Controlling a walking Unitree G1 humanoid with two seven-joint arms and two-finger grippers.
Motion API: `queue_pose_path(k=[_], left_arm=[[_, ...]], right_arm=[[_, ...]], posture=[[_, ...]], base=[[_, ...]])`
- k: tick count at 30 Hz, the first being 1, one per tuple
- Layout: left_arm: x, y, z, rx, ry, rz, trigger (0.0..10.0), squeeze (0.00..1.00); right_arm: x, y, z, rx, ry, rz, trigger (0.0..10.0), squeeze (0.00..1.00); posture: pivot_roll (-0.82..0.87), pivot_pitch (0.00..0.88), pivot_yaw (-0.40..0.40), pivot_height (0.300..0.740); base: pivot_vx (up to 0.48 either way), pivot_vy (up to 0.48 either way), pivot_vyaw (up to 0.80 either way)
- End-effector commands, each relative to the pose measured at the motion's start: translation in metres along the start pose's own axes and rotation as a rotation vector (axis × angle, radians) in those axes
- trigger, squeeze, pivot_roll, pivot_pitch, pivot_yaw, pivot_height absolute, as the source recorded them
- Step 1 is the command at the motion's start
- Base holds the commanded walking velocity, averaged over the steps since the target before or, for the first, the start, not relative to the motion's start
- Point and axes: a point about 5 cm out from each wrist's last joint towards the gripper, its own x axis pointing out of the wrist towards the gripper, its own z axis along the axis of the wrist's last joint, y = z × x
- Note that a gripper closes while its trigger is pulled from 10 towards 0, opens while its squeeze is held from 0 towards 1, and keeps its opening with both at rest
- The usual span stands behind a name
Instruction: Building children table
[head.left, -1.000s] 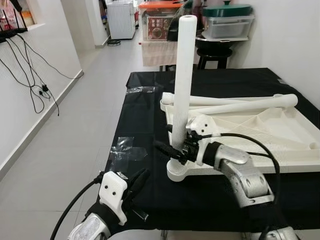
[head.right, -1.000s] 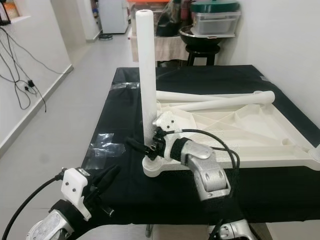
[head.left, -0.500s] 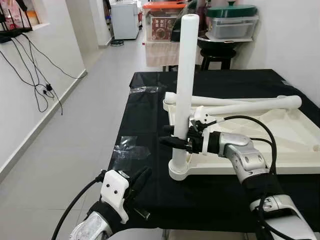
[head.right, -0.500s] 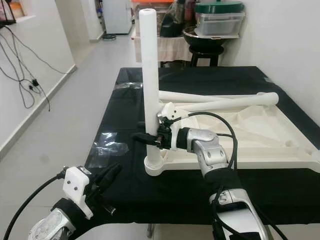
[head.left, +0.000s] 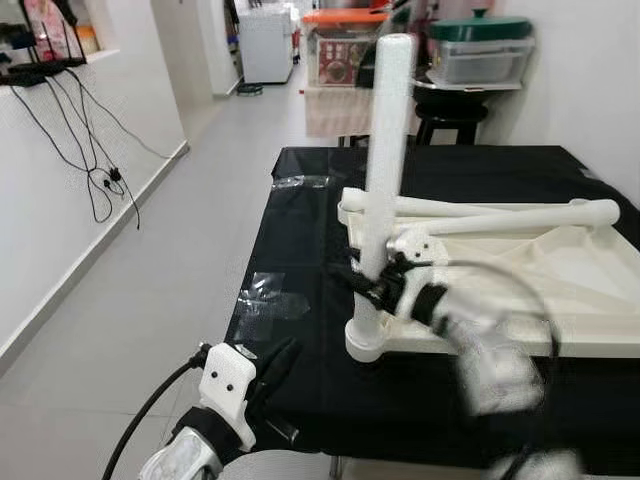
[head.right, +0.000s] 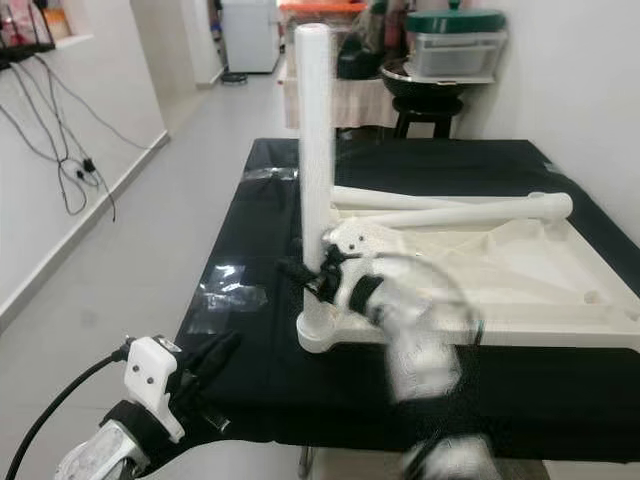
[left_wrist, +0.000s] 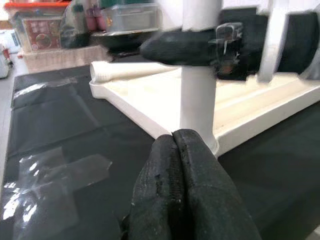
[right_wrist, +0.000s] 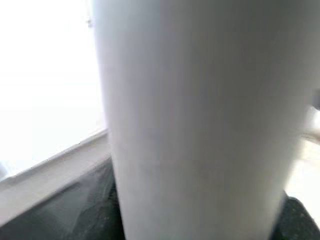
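Right now the right gripper (head.left: 362, 283) clasps the upright white table leg (head.left: 385, 150) low on its shaft.

Below the fingers, the leg stands in the corner socket of the upturned white tabletop (head.left: 560, 290), on the black-covered table (head.left: 300, 250). Two loose legs (head.left: 500, 215) lie across the tabletop beyond. Down near the table's edge hangs the left gripper (head.left: 275, 365), fingers (left_wrist: 185, 200) pressed together, empty.

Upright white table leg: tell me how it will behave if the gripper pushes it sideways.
The table leg looks like stiff moulded plastic, so it likely won't bend. It is tall on a small socket in the tabletop corner, so it may wobble. The right gripper at its lower part gets little leverage.
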Motion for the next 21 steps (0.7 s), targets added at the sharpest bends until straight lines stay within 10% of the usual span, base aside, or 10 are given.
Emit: queue_pose_path(k=[1,11,12,13,14,20,21], left_arm=[[-0.001,0.002,-0.002,0.008,0.017,0.001,10.0,0.00],[-0.001,0.005,-0.003,0.011,0.020,0.006,10.0,0.00],[-0.001,0.005,-0.003,0.012,0.020,0.007,10.0,0.00],[-0.001,0.005,-0.003,0.012,0.020,0.007,10.0,0.00],[0.000,0.005,-0.004,0.011,0.020,0.006,10.0,0.00],[0.001,0.005,-0.003,0.009,0.018,0.005,10.0,0.00],[0.002,0.004,-0.003,0.010,0.016,0.005,10.0,0.00]], right_arm=[[-0.005,0.030,-0.030,0.052,0.166,0.001,0.0,0.00],[0.004,0.022,-0.027,0.008,0.144,0.000,0.0,0.00],[0.001,0.022,-0.025,-0.022,0.164,-0.047,4.5,0.00],[0.001,0.022,-0.025,-0.022,0.164,-0.047,4.5,0.00],[0.006,0.023,-0.017,-0.008,0.133,0.026,10.0,1.00],[0.014,0.027,0.011,-0.023,0.005,0.329,10.0,1.00],[0.014,0.025,0.020,-0.072,-0.021,0.453,10.0,0.29]], posture=[[0.00,0.000,0.032,0.740],[0.02,0.000,0.033,0.740],[0.01,0.000,0.033,0.740],[0.01,0.000,0.033,0.740],[0.01,0.000,0.035,0.740],[0.01,0.000,0.039,0.740],[0.02,0.000,0.037,0.740]], base=[[0.000,0.000,0.00],[0.000,0.000,0.00],[0.000,0.000,0.00],[0.000,0.000,0.00],[0.000,0.000,0.00],[0.000,0.000,0.00],[0.000,0.000,0.00]])
